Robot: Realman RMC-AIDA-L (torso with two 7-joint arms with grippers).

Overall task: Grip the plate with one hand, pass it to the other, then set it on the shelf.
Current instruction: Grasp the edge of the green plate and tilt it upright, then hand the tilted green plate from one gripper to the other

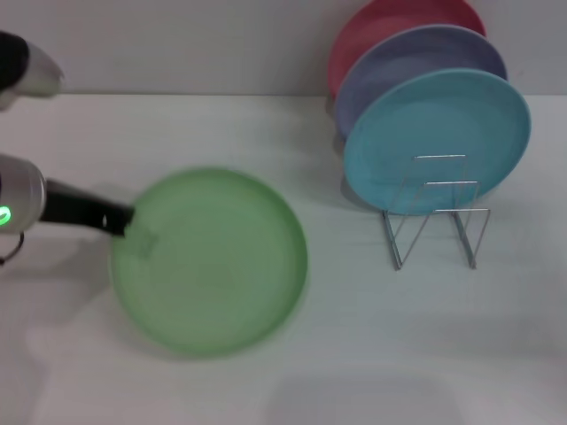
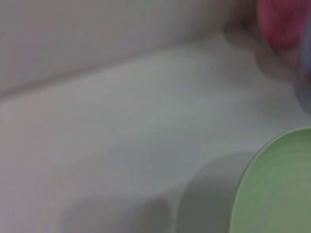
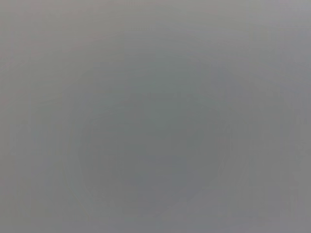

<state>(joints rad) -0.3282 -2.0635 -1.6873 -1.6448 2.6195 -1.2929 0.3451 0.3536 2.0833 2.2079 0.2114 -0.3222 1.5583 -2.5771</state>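
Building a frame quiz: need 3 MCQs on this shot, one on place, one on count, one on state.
1. Where is the green plate relative to the rack?
A. To the rack's left on the table
B. Slotted in the rack
C. Behind the rack

2. How many plates stand at the rack?
A. One
B. Two
C. Three

3. What is the left end effector doing?
A. Parked away from all plates
B. At the green plate's left rim
C. Touching the blue plate

Answers:
1. A: the head view shows the green plate well left of the rack, none of it in the wires.
2. C: the blue plate, lavender plate and red plate stand one behind another.
3. B: its black tip meets that rim; the right arm is not in view.
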